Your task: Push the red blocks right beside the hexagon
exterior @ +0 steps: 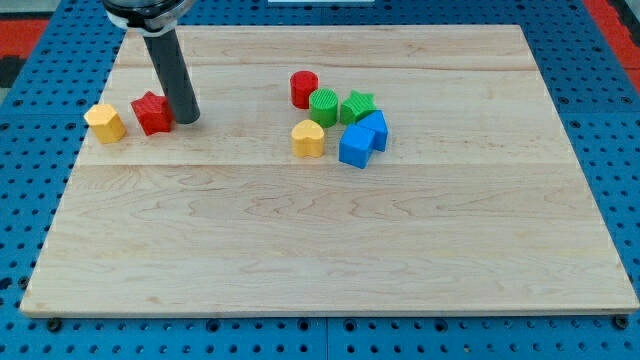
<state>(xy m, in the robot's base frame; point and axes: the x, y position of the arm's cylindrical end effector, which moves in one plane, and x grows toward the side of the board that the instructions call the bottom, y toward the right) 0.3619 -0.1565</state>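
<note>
The wooden board (pixel 330 250) filled most of the view, lying on a blue pegboard surface (pixel 30 200). The dark rod (pixel 172 70) came down from the view's top left, and my tip (pixel 187 119) rested on the board, touching or all but touching the right side of the red star-shaped block (pixel 151 113). That block lay just to the view's left of my tip, and beyond it, near but apart, sat the yellow hexagon (pixel 105 123), close to the board's left edge. My tip carried no jaws and gripped nothing; it merely stood against the block's side.

The red star-shaped block was squat, with a notched outline and a darker front face. The second red block, a red cylinder (pixel 304 88), stood well apart to the view's right of my tip, at the top left of a cluster. Touching it on its lower right was the green cylinder (pixel 323 105), with the green star (pixel 357 106) just beside that. Below them lay the yellow heart-shaped block (pixel 308 138), and at the cluster's right two blue blocks pressed together: the larger blue block (pixel 355 146) in front and the smaller blue block (pixel 376 127) behind it.
</note>
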